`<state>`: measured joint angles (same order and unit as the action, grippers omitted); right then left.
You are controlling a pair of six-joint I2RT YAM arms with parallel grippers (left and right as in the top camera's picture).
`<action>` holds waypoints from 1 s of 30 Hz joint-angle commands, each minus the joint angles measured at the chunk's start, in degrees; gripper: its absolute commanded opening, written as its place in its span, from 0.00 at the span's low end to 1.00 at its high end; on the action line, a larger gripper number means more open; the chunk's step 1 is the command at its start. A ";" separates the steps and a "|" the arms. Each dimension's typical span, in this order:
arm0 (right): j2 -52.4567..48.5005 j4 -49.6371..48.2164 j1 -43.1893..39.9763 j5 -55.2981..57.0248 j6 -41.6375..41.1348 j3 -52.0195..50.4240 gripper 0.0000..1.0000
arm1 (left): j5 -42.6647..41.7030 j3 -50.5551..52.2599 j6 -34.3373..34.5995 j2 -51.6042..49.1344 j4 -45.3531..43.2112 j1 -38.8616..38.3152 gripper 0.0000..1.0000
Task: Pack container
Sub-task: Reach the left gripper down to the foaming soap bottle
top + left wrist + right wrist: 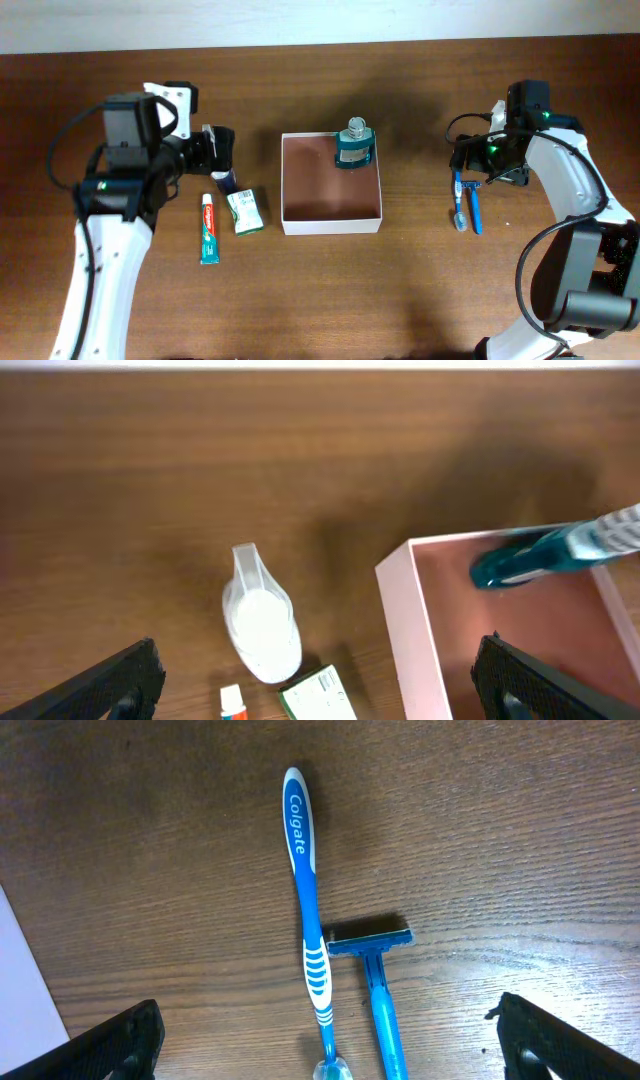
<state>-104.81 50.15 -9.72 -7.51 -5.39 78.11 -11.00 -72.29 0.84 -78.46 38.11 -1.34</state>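
Near the middle of the table (420, 300) sat the container (318, 190), with the mouthwash bottle (354, 146) in its far right corner, possibly upright. The left gripper (320, 644) and right gripper (328, 1006) had jaws wide apart.

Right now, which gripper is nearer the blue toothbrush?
Right. The right gripper hangs open close over the toothbrush. The left gripper is on the left side of the container, near the toothpaste.
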 commanded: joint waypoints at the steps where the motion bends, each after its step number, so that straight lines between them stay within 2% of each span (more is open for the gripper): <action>1: 1.27 0.00 -0.07 0.31 0.52 0.63 0.98 | -1.46 -1.22 -0.90 -1.95 -0.37 0.39 1.00; 8: 1.27 0.00 -0.07 0.31 0.52 0.63 0.99 | -0.70 -1.22 2.34 -6.14 -1.99 0.39 0.99; 13: 1.27 0.00 -0.07 0.31 0.52 0.63 0.99 | 6.25 -1.20 8.31 -9.38 -3.82 0.39 0.99; 16: 1.27 0.00 -0.07 0.31 0.52 0.63 0.99 | 6.97 -1.20 10.29 -11.06 -4.48 0.39 0.98; 19: 1.27 0.00 -0.07 0.31 0.52 0.63 0.99 | 6.99 -1.20 10.29 -12.00 -5.03 0.39 0.93; 21: 1.27 0.00 -0.07 0.31 0.52 0.63 0.99 | 6.97 -1.20 10.29 -12.48 -5.60 0.39 0.83; 27: 1.27 0.00 -0.07 0.31 0.52 0.63 0.99 | 6.97 -1.20 10.27 -13.11 -5.86 0.39 0.80; 29: 1.27 0.00 -0.07 0.31 0.52 0.63 0.99 | 6.95 -1.20 10.25 -13.16 -5.95 0.37 0.81; 30: 1.27 0.00 -0.07 0.31 0.52 0.63 0.99 | 6.97 -1.20 10.21 -13.16 -5.95 0.37 0.97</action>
<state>-104.81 50.15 -9.72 -7.51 -5.37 78.11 -4.56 -72.34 10.37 -91.00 32.47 -1.30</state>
